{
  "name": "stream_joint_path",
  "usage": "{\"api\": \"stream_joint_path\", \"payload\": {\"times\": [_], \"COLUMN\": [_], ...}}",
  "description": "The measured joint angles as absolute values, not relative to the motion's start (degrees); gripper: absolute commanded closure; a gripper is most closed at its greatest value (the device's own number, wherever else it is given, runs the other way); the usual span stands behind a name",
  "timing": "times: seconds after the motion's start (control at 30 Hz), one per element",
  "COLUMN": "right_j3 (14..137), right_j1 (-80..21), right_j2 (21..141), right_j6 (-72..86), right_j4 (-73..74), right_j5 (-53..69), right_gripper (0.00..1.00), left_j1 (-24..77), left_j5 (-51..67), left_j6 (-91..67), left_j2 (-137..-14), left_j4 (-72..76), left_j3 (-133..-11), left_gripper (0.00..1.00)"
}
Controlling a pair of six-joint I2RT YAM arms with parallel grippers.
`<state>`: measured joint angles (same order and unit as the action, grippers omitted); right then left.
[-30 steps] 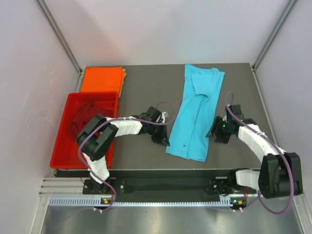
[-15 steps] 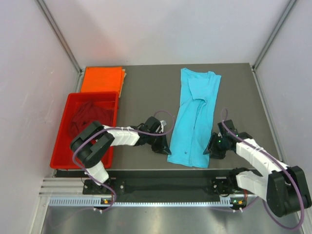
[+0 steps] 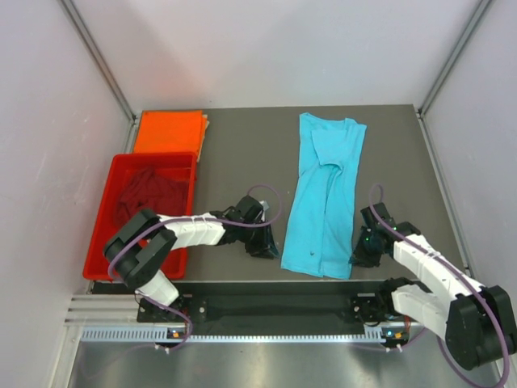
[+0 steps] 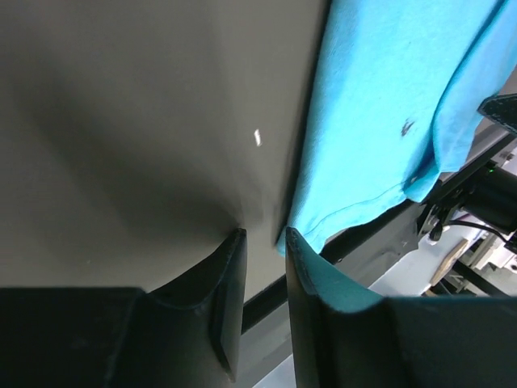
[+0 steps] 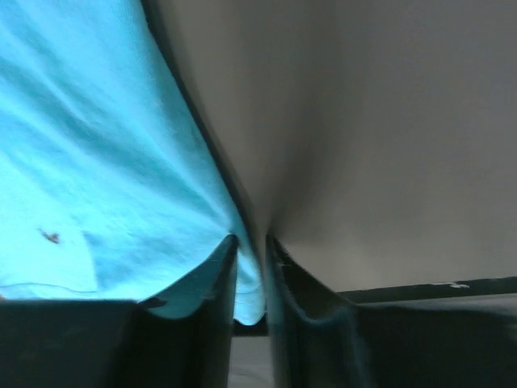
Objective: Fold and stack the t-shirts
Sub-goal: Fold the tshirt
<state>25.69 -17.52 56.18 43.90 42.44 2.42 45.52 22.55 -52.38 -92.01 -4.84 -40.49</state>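
Blue shirt [image 3: 327,194] lies lengthwise right of table [image 3: 242,153] centre, hem at the near edge; a small dark mark [image 4: 406,126] near the hem is too small to read. Right gripper [image 5: 250,238] is slightly open at the hem's right corner. Left gripper [image 4: 262,234] sits at the left corner, fingers a sliver apart, and it has no cloth. Orange shirt [image 3: 168,132] lies folded at far left, maroon shirt [image 3: 149,192] bunched in the tray [image 3: 101,242].

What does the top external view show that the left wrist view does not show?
Only the top external view shows the orange shirt, and the maroon shirt in the red tray. Only the left wrist view shows the fingers of the left gripper slightly apart, beside the hem corner. Both show the turquoise shirt and the grey table.
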Motion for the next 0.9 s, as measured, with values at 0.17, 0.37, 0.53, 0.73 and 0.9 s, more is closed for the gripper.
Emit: {"api": "stream_joint_path", "payload": {"times": [0.17, 0.37, 0.53, 0.73, 0.9], "right_j3": [26.06, 26.46, 26.59, 28.67, 28.56], "right_j1": [-17.52, -17.52, -17.52, -17.52, -17.52], "right_j2": [55.86, 55.88, 55.88, 56.31, 57.63], "right_j6": [43.62, 43.27, 42.94, 42.02, 41.01], "right_j4": [44.58, 45.01, 45.32, 46.26, 46.33], "right_j5": [0.69, 1.21, 1.58, 1.56, 1.72], "right_gripper": [0.67, 0.66, 0.67, 0.71, 0.82], "left_j1": [45.52, 45.82, 48.36, 51.53, 52.93], "left_j5": [21.82, 24.03, 25.85, 25.91, 24.88], "left_j6": [-52.07, -51.99, -53.43, -56.8, -59.07], "left_j2": [-91.42, -92.75, -95.66, -97.95, -98.3], "left_j4": [-6.44, -4.36, -0.6, 3.4, 5.43], "left_j3": [-40.62, -40.62, -41.32, -41.36, -41.06], "left_gripper": [0.65, 0.65, 0.81, 1.0, 1.0]}}
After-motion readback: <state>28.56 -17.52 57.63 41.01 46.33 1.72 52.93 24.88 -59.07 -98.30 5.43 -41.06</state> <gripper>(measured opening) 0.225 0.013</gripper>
